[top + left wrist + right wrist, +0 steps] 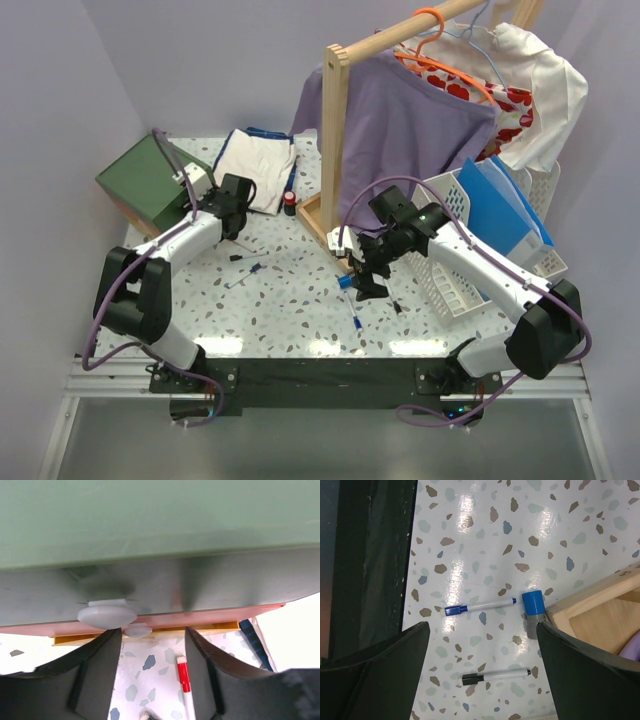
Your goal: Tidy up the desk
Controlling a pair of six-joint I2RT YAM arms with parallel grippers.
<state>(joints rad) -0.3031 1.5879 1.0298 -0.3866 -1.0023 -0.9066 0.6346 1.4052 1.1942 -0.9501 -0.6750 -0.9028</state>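
The desk (290, 300) is a white terrazzo top with a black front rail (370, 560). My left gripper (228, 215) is open and empty, low over the desk in front of the green drawer box (145, 180). In the left wrist view the gripper (152, 630) faces the box's grey knob (107, 616), and a red marker (184, 680) lies between the fingers. My right gripper (368, 280) is open and empty above the desk. In the right wrist view the gripper (481, 630) is over a blue marker (480, 606), a black marker (495, 675) and a blue-capped cylinder (534, 607).
A wooden clothes rack (335, 140) with hung shirts stands at the back, its base (600, 610) touching the cylinder. A white basket (455, 290) with a blue folder (500, 215) is at the right. Folded white cloth (257, 168), a red-capped bottle (289, 205) and loose pens (245, 258) lie about.
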